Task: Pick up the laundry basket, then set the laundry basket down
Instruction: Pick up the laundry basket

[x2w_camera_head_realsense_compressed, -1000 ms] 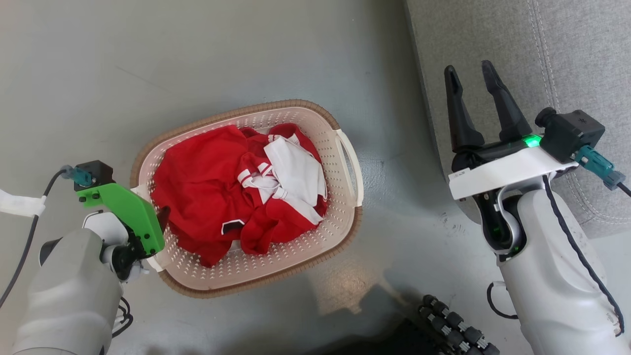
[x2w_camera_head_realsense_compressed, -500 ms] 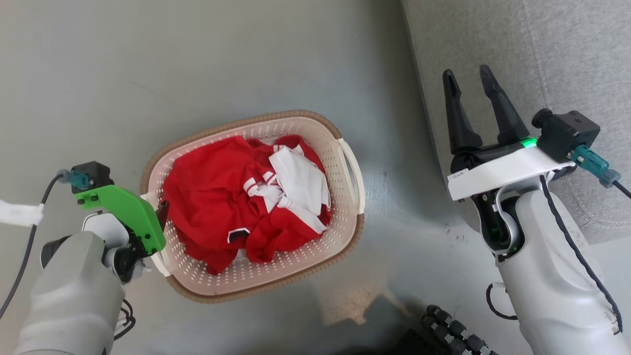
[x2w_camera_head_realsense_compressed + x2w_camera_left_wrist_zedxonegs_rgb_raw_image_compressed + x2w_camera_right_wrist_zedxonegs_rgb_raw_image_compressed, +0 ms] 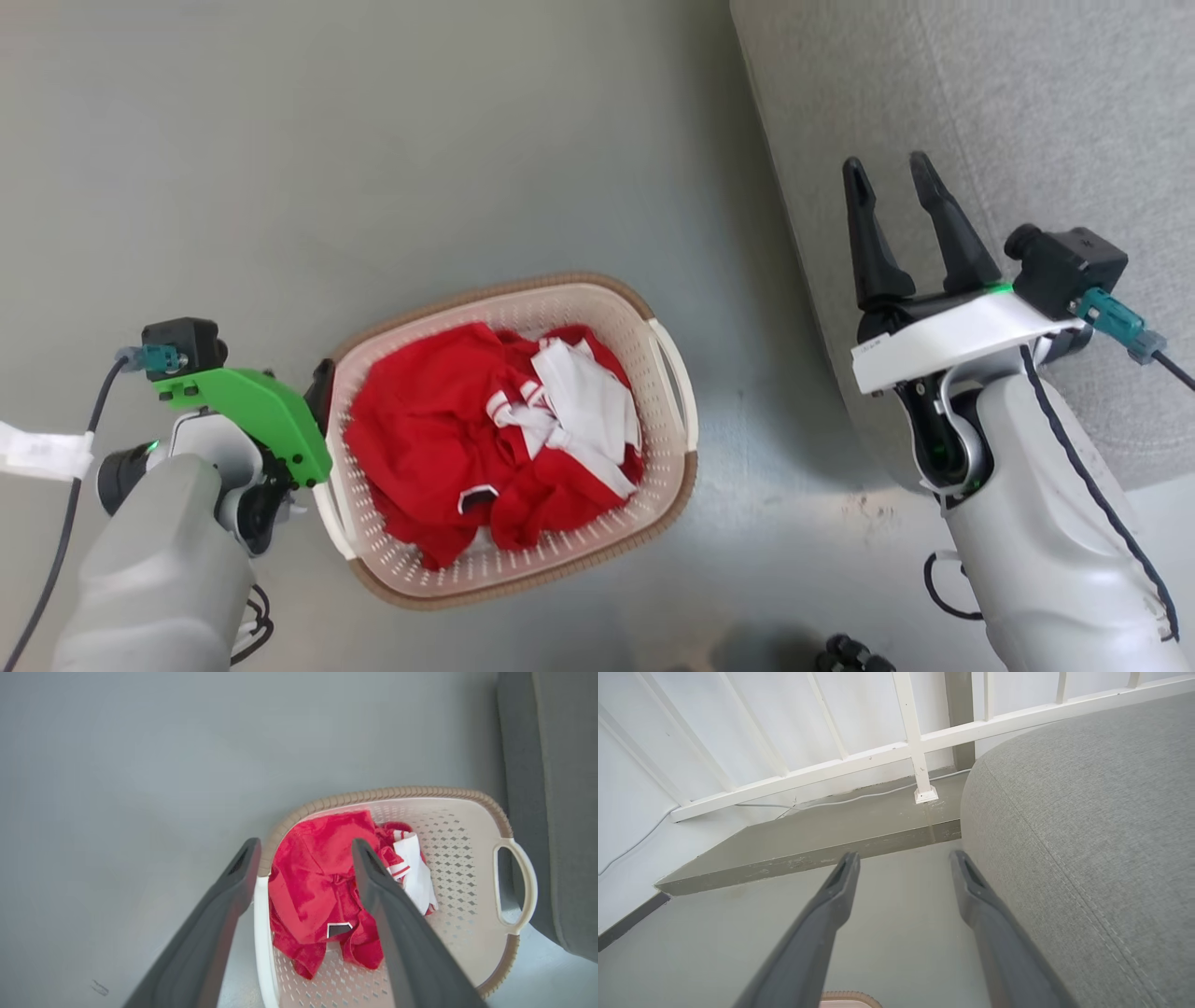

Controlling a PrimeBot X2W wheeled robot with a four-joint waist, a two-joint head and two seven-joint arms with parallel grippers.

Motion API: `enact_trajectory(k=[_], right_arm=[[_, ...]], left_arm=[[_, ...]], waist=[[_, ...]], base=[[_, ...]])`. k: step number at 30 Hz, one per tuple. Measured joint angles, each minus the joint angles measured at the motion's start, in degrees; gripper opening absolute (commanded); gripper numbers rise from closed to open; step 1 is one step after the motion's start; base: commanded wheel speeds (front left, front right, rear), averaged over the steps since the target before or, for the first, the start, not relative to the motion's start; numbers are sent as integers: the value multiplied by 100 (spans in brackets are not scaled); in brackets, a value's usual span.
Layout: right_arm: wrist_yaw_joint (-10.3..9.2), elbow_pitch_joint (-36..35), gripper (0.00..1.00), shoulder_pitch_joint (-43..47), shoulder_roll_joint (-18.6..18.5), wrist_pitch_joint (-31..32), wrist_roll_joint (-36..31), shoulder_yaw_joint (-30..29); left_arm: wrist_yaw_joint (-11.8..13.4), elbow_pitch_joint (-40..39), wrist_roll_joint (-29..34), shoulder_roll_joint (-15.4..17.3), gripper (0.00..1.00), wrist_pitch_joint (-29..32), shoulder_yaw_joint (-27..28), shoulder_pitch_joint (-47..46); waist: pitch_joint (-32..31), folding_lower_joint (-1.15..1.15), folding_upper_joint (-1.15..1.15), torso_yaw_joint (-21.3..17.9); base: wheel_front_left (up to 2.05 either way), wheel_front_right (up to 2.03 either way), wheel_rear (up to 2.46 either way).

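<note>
With the left end effector [image 3: 303, 845] open and rising clear of the near white handle [image 3: 262, 933] of the laundry basket [image 3: 597, 308] on the floor [image 3: 373, 140] beside the sofa [image 3: 1027, 112], keep it open and draw it up and away from that handle, leaving the open right end effector [image 3: 887, 168] clear.
</note>
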Motion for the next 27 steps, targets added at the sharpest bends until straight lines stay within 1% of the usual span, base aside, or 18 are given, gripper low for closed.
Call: enact_trajectory(k=[1, 3, 11, 15, 22, 25, 27], right_arm=[[0, 0, 100, 0, 0, 0, 0, 0], [1, 44, 100, 58, 0, 0, -3, -38], [9, 175, 100, 220, -3, 0, -145, -186], [53, 257, 100, 367, -3, 0, -164, -250], [58, 325, 100, 608, -18, 0, -246, -319], [77, 392, 100, 775, -38, 0, -246, -363], [105, 430, 100, 916, -64, 0, -246, -399]], left_arm=[[0, 0, 0, 0, 100, 0, 0, 0], [0, -104, 0, -2, 100, -208, -24, 43], [0, -430, 49, -12, 100, -1199, -85, 358], [0, -560, 94, -11, 100, -1621, -97, 541], [0, -794, 307, 51, 100, -1622, -14, 913], [1, -935, 354, 94, 100, -1610, 165, 1061], [18, -1262, 405, 124, 100, -1571, 433, 1144]], waist=[[0, 0, 0, 0], [-146, 0, 0, 38], [-736, 0, 0, 250], [-1038, 0, 0, 377], [-1577, 0, 0, 597], [-1813, 0, 0, 682], [-1971, 0, 0, 739]], base=[[0, 0, 0], [0, 0, 0], [0, 0, 0], [0, 0, 0], [0, 0, 0], [0, 0, 0], [0, 0, 0]])
